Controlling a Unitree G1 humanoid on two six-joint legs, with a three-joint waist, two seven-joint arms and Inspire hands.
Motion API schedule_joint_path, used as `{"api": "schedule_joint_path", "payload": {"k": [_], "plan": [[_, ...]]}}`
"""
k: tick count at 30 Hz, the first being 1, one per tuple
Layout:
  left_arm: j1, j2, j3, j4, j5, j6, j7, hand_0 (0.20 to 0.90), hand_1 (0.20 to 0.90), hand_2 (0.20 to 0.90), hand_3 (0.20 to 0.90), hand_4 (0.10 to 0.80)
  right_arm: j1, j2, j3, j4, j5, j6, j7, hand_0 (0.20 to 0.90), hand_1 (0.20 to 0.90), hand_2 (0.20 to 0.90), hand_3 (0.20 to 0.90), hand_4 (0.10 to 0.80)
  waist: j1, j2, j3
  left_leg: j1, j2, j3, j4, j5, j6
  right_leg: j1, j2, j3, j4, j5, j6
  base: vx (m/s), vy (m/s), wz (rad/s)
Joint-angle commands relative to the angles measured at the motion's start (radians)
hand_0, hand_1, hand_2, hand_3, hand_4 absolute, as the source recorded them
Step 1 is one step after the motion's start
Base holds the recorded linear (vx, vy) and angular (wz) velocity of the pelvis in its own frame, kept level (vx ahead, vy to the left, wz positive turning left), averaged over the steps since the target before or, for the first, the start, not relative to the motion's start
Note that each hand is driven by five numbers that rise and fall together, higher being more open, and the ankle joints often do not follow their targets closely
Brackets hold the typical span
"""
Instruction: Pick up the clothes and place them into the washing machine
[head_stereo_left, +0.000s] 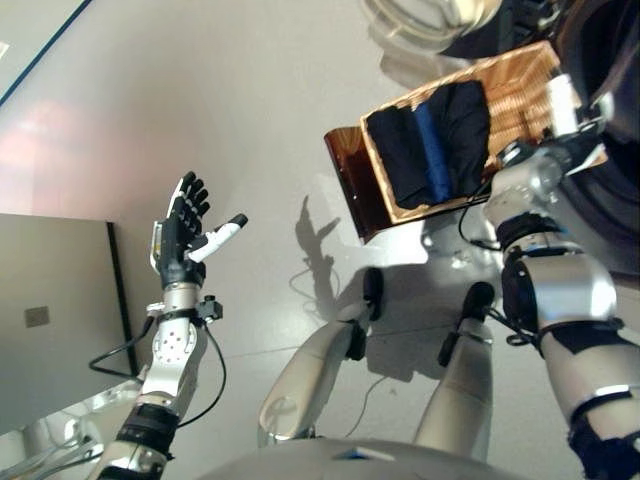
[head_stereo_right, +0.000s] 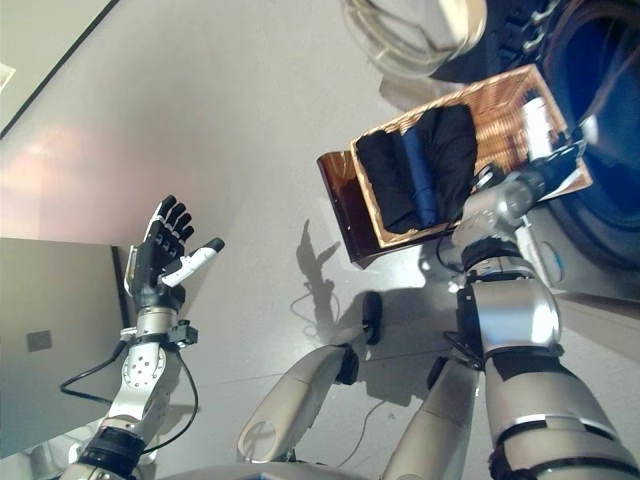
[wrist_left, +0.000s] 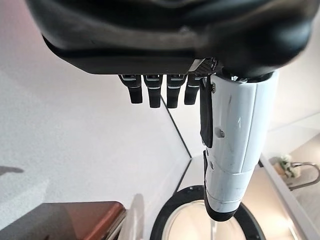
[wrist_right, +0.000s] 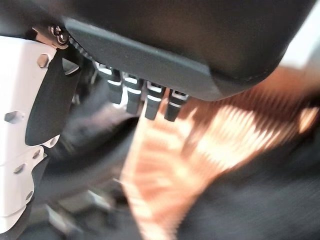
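A wicker basket (head_stereo_left: 520, 72) stands on a brown wooden stand and holds folded clothes (head_stereo_left: 435, 140), black with a blue piece between. My right hand (head_stereo_left: 572, 118) reaches over the basket's right rim, beside the washing machine's dark drum opening (head_stereo_right: 605, 120). Its wrist view shows straight fingers (wrist_right: 150, 102) above wicker (wrist_right: 200, 145) and dark cloth (wrist_right: 85, 145), holding nothing. My left hand (head_stereo_left: 185, 235) is raised far to the left over bare floor, open, fingers (wrist_left: 160, 92) straight and white-covered thumb (wrist_left: 232, 145) spread out.
The washer's round glass door (head_stereo_left: 430, 22) hangs open just beyond the basket. A grey cabinet (head_stereo_left: 50, 310) stands at the left, close to my left arm. Pale floor spreads between the cabinet and the basket.
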Motion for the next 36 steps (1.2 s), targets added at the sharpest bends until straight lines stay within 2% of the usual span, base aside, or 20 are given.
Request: {"api": "schedule_joint_path", "payload": {"k": [1,4,11,20,36], "plan": [[0.004,0.037,0.090,-0.029,0.008,-0.055,0.021,0.900,0.900,0.900,0.900,0.800,-0.035,-0.082,0.132,-0.051,-0.273,0.042,-0.019,0.900,0.900,0.900,0.900,0.800,0.025,-0.016,-0.028,-0.040,0.016,-0.031,0.001,-0.051,-0.095,0.090,0.040,-0.032,-0.038,-0.084,-0.047,-0.040,-0.045,-0.01],[0.023,0.033,0.113,-0.060,0.002,-0.049,0.017,0.900,0.900,0.900,0.900,0.800,-0.092,-0.098,0.257,0.034,-0.473,0.131,-0.051,0.900,0.900,0.900,0.900,0.800,0.028,-0.041,-0.016,-0.056,0.022,-0.038,0.019,-0.052,-0.093,0.082,0.048,-0.044,-0.028,-0.085,-0.053,-0.030,-0.032,0.05],[0.029,0.024,0.131,-0.123,-0.003,-0.048,0.008,0.900,0.900,0.900,0.900,0.800,-0.138,-0.107,0.310,0.096,-0.543,0.172,-0.053,0.900,0.900,0.900,0.900,0.800,0.032,-0.069,0.007,-0.090,0.029,-0.055,0.049,-0.056,-0.093,0.063,0.053,-0.059,0.000,-0.097,-0.059,-0.005,-0.031,0.06],[0.005,0.020,0.144,-0.173,0.016,-0.049,0.031,0.900,0.900,0.900,0.900,0.800,-0.188,-0.105,0.314,0.138,-0.529,0.185,-0.061,0.900,0.900,0.900,0.900,0.800,0.042,-0.091,0.047,-0.139,0.028,-0.072,0.081,-0.063,-0.096,0.028,0.051,-0.081,0.038,-0.115,-0.065,0.019,-0.007,0.13],[-0.060,0.009,0.156,-0.279,0.057,-0.080,0.084,0.900,0.900,0.900,0.900,0.800,-0.211,-0.089,0.314,0.141,-0.498,0.178,-0.064,0.900,0.900,0.900,0.900,0.800,0.073,-0.100,0.071,-0.200,0.005,-0.093,0.116,-0.078,-0.091,-0.013,0.034,-0.101,0.080,-0.144,-0.069,0.035,0.015,0.07]]}}
